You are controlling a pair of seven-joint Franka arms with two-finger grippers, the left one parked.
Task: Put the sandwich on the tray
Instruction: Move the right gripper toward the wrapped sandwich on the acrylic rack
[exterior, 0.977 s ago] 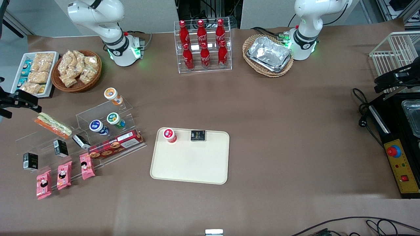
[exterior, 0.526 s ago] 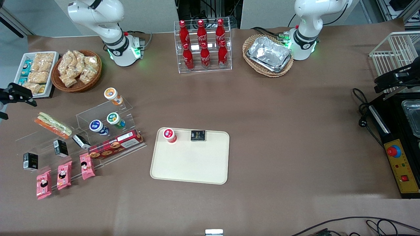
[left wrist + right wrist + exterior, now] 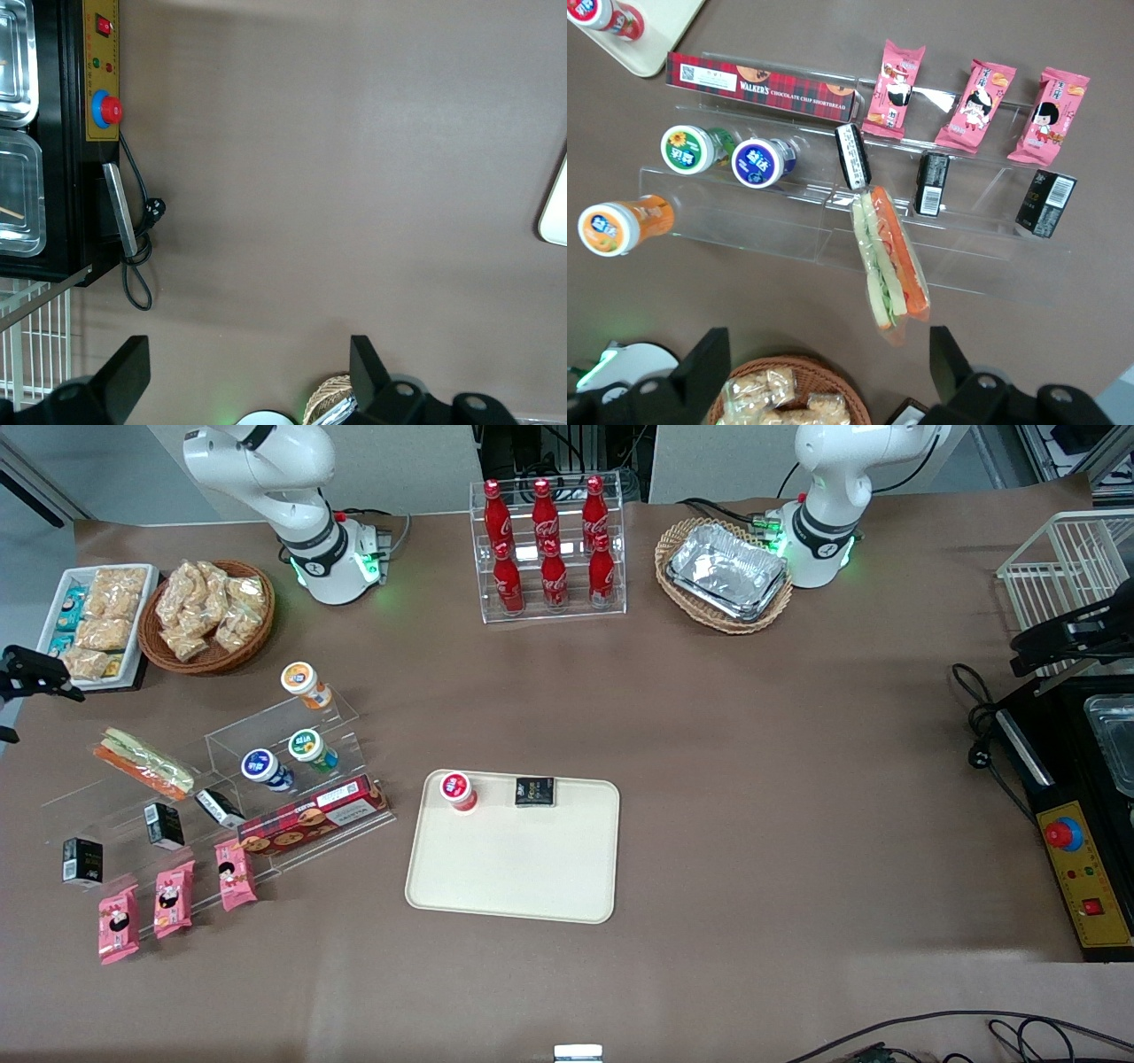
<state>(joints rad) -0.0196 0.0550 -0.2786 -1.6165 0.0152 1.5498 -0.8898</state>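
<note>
This looks like a robotics lab dressed up as a snack shop: two white robot arms (image 3: pixel 310 522) are bolted to a brown-covered desk (image 3: pixel 753 797), with cola bottles (image 3: pixel 549 549) in a clear rack, snacks on clear display steps (image 3: pixel 833 221), and a control box with a red emergency button (image 3: pixel 1063 834).

front view overhead, whole table; right wrist looks down, sandwich (image 3: pixel 888 262) shared.

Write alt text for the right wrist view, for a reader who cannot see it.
The wrapped sandwich lies untouched on a clear acrylic display stand, with the open gripper hovering above it. The stand also holds three lidded cups, a red biscuit box, small black boxes and pink snack packets; a corner of the tray shows.
</note>
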